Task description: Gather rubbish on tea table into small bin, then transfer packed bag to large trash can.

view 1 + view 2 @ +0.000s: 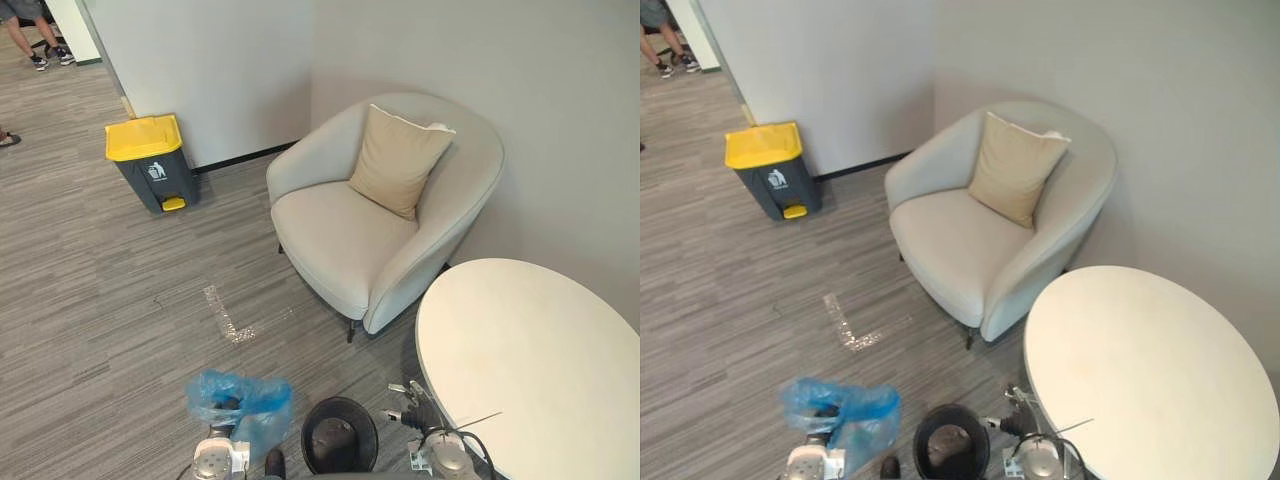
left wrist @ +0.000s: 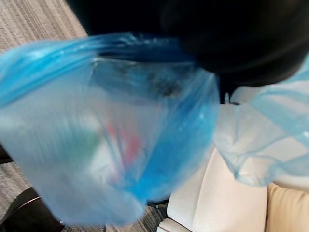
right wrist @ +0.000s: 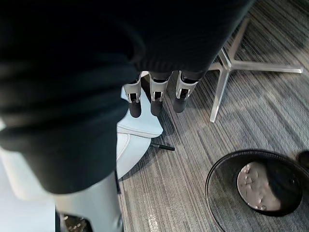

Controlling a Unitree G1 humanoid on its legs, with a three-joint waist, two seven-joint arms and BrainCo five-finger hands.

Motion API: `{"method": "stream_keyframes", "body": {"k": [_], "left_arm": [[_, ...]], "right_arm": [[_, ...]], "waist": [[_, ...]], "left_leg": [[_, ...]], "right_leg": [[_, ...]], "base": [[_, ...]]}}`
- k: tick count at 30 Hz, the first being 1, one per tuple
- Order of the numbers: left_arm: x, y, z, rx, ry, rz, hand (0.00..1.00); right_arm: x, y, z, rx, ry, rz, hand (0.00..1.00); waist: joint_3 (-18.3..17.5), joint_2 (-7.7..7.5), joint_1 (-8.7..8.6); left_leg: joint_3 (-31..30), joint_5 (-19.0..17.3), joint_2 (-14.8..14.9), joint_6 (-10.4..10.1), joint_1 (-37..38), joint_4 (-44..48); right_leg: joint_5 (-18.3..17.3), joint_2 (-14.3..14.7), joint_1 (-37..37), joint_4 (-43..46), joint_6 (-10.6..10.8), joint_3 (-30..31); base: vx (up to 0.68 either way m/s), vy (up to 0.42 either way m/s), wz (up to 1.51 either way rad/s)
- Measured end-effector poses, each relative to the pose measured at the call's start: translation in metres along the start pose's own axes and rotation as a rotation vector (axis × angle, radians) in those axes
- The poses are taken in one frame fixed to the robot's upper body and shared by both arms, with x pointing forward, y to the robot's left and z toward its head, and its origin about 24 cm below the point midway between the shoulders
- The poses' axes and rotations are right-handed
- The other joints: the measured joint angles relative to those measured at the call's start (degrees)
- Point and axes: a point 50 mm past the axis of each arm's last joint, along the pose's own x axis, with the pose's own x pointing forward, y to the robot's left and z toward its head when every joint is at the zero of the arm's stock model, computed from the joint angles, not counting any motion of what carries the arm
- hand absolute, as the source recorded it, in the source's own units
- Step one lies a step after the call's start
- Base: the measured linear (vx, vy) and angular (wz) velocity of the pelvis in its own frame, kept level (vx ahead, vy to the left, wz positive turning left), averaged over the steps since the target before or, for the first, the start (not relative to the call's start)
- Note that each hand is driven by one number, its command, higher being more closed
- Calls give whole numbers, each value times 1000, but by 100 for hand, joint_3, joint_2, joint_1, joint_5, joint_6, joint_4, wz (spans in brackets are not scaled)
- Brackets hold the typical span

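Left and right eye views: the large trash can, dark grey with a yellow lid and yellow pedal, carries a white pictogram of a figure dropping litter on its front. It stands against the wall, well ahead of the left hand. That hand is raised in front of the robot with the blue bag bunched over it and clear of the floor. The small bin, black and round, stands on the carpet between the two hands. The right hand hangs low just beside the rim of the white tea table, whose top lies to that hand's outer side. Ahead of the right hand is a pale armchair with a beige cushion. Left wrist view: the translucent bag hangs from beneath the hand's dark cover, with blurred red and green contents inside; whether the hand is closed on it cannot be told. Right wrist view: the right hand's fingers point down at a slant, relaxed and apart, holding nothing. The small bin sits on the floor below and to one side of them, and the table's white foot lies beyond.
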Motion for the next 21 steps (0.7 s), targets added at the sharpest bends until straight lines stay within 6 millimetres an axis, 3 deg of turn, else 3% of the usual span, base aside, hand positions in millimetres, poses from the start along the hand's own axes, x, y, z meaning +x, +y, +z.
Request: {"method": "stream_keyframes", "body": {"k": [3, 6, 11, 12, 13, 14, 15, 16, 17, 18, 19, 21], "left_arm": [[-2, -3, -4, -2, 18, -7, 100], [2, -9, 4, 1, -7, -31, 100], [13, -28, 41, -15, -126, -81, 100], [11, -28, 42, -25, -136, -81, 100], [12, -35, 56, -28, -188, -109, 100], [12, -40, 63, -35, -211, -123, 100], [15, -33, 78, -26, -272, -112, 100], [16, -34, 78, -27, -266, -112, 100], [16, -34, 77, -28, -262, -112, 100], [15, -38, 76, -34, -256, -123, 100], [14, -42, 75, -37, -254, -135, 100], [15, -41, 76, -19, -256, -139, 100]], "right_arm": [[2, -1, -2, -2, 19, -5, 0], [3, -2, -1, -4, 22, -16, 0], [19, -11, 32, 6, -67, -68, 0], [21, -10, 39, 7, -85, -75, 0], [23, -15, 43, 14, -93, -100, 0], [24, -17, 46, 17, -101, -108, 0], [28, -13, 57, 33, -134, -106, 0], [30, -12, 62, 33, -148, -103, 0], [30, -12, 64, 33, -156, -104, 0], [30, -15, 66, 36, -163, -115, 0], [30, -18, 65, 47, -152, -131, 0], [30, -17, 62, 66, -141, -135, 0]], "waist": [[40, -6, 3], [226, 42, -11], [642, 207, 8], [668, 192, 22], [709, 211, -25], [740, 277, -26], [772, 38, -69], [771, -12, -73], [764, -17, -87], [773, 2, -133], [748, 78, -224], [730, 25, -246]], "left_leg": [[-68, -10, -55, 27, -3, 0], [-415, 37, -144, 85, -182, 10], [-1099, 413, -347, 170, -998, 40], [-1059, 619, -489, 246, -1134, 112], [-842, 899, -613, 323, -1366, 323], [-853, 989, -581, 317, -1372, 287], [-384, 636, -660, 458, -1376, 499], [219, -229, -445, 761, -1383, 1257], [430, -454, -323, 724, -1348, 1477], [768, -747, -86, 471, -1186, 1662], [776, -752, 45, 223, -961, 1478], [784, -756, -72, 209, -801, 1196]], "right_leg": [[-22, -50, 40, 0, 21, -72], [-99, -104, 45, 16, 44, -432], [-276, -265, -469, 459, 103, -1312], [-345, -356, -488, 594, 74, -1518], [-418, -469, -687, 1003, -60, -1649], [-492, -388, -726, 986, -128, -1636], [-186, -572, -659, 500, -216, -1684], [-182, -634, -588, 553, -150, -1748], [-173, -679, -592, 636, -154, -1785], [-173, -764, -599, 841, -153, -1836], [-171, -810, -594, 959, -128, -1865], [-22, -891, -577, 918, 80, -1851]], "base": [[11, 11, 16], [-32, -2, 66], [-17, 16, 92], [15, 71, 128], [0, 87, 133], [-102, 96, 170], [-76, 30, 101], [-16, 0, 87], [112, -26, 26], [95, 66, 29], [37, 185, 21], [-14, 193, 2]]}}
